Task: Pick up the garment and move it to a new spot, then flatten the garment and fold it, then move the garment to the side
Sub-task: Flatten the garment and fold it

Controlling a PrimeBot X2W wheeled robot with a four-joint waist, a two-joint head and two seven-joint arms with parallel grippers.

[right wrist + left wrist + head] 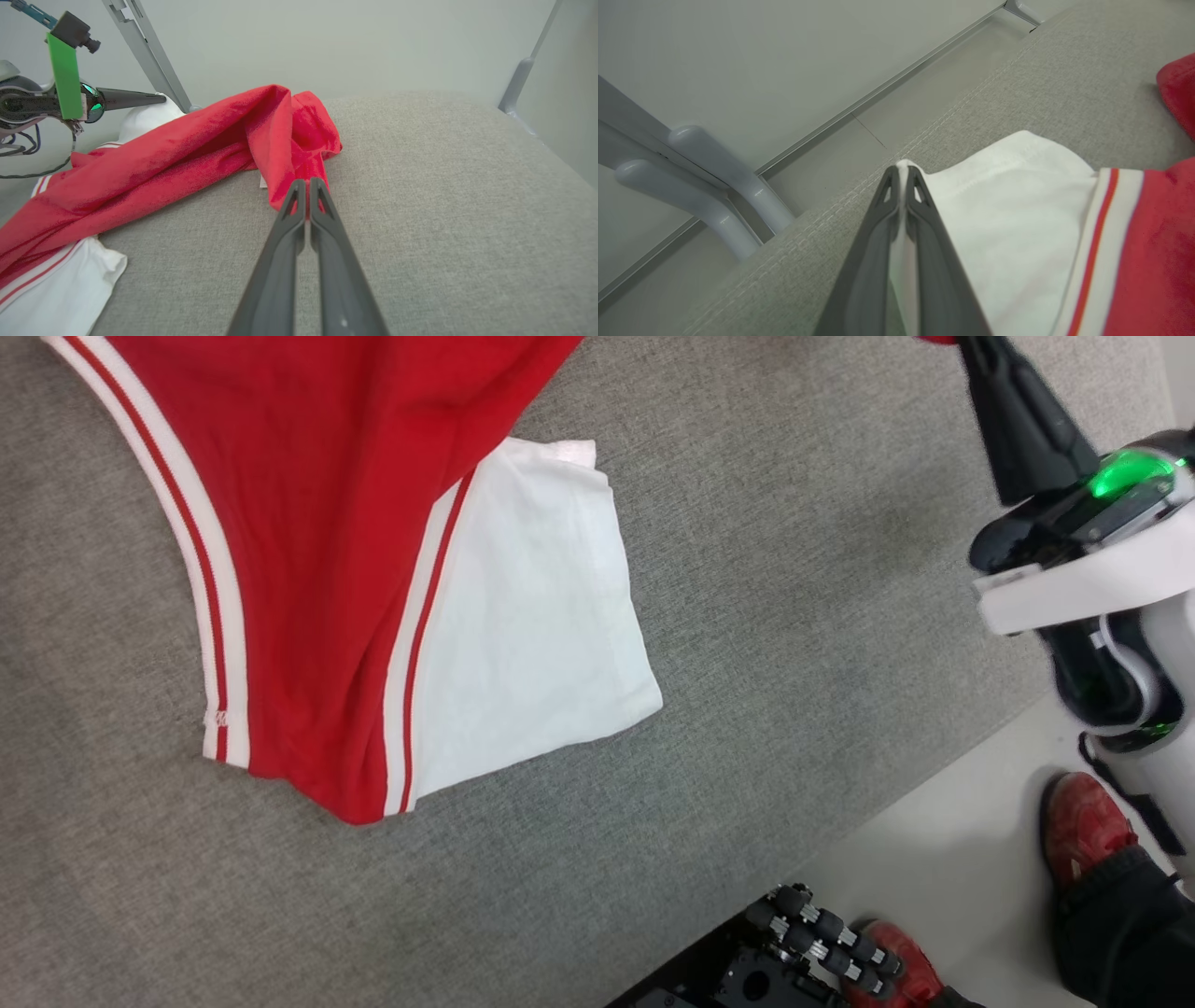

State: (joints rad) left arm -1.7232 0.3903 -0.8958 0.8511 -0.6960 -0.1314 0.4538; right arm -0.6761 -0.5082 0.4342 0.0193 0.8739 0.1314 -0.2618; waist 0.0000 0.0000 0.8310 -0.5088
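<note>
Head view looks down on a red cloth garment (317,523) spread over a grey woven-fabric padded surface (794,616), lying toward the left and far side. A flat white short sleeve (532,616) sticks out to the right of the red panel. White ribbed bands with a thin red stripe (210,588) edge the seams and hem. A tiny mark at the near end of one band (217,717) is too small to read. The red cloth looks soft and matte, and in the right wrist view it is bunched into long folds. The left gripper (903,170) is pinched tight on the hemmed edge of a white sleeve, near the surface's stitched border. The right gripper (306,186) is clamped on a red corner of the garment. A person's red shoe (1083,821) stands on the pale floor (962,859) at the right.
</note>
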